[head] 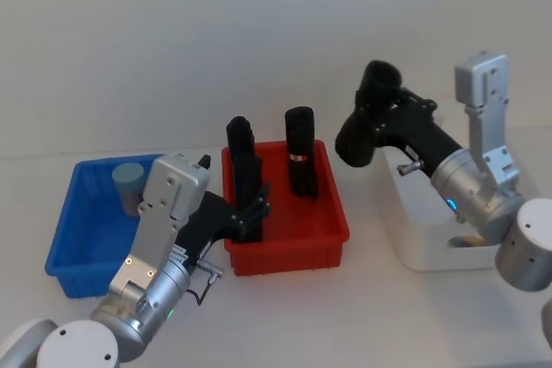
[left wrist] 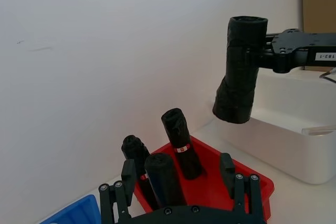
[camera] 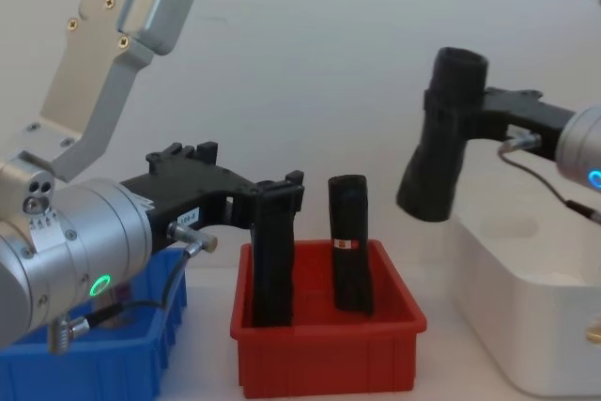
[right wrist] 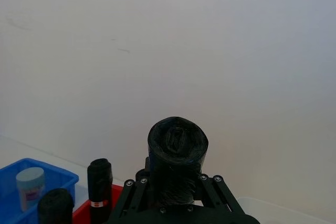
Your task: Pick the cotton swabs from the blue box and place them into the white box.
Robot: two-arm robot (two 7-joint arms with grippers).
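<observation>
The pictures disagree with the task. The right pincer (head: 373, 118) is clamped on a tall black roll (camera: 441, 138), holding it above the near-left rim of the glossy white plastic tub (head: 414, 247) at the right. The left pincer (head: 250, 208) is open beside a second black roll (camera: 272, 251) standing in the shallow red plastic bin (head: 285, 252). A third roll (head: 301, 151) wears a red-and-white band, unreadable. One pale-blue-lidded cotton swab tub (head: 129, 185) sits untouched in the bright blue ribbed bin (head: 73, 239), far left. I judge the next move is lowering the right roll into the tub
</observation>
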